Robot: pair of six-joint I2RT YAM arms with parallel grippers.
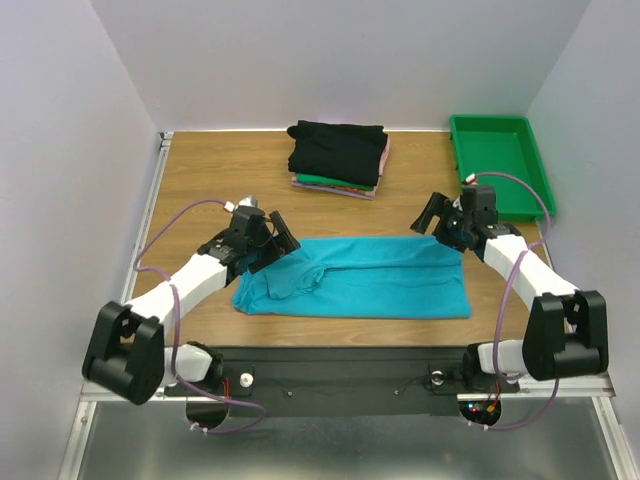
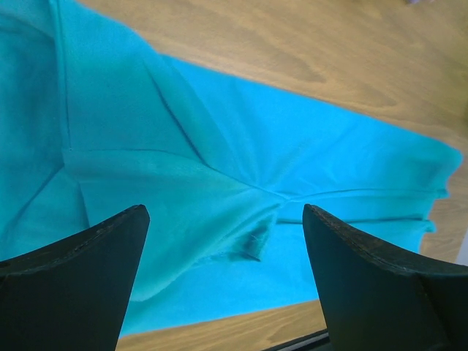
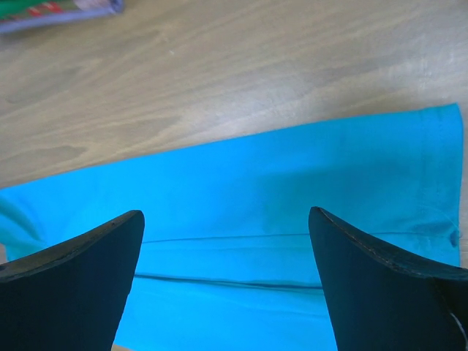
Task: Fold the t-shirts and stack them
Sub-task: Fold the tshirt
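Note:
A teal t-shirt (image 1: 360,278) lies folded lengthwise into a long band on the wooden table near the front edge. Its left end is rumpled, with a sleeve folded in. It fills the left wrist view (image 2: 219,168) and the right wrist view (image 3: 292,212). My left gripper (image 1: 278,238) is open and empty just above the shirt's left end. My right gripper (image 1: 437,215) is open and empty above the shirt's right far corner. A stack of folded t-shirts (image 1: 338,158), black on top with green and pink below, sits at the back middle.
A rigid green plastic tray (image 1: 500,163) stands at the back right. White walls close in the table (image 1: 220,180) on three sides. Purple cables loop beside both arms.

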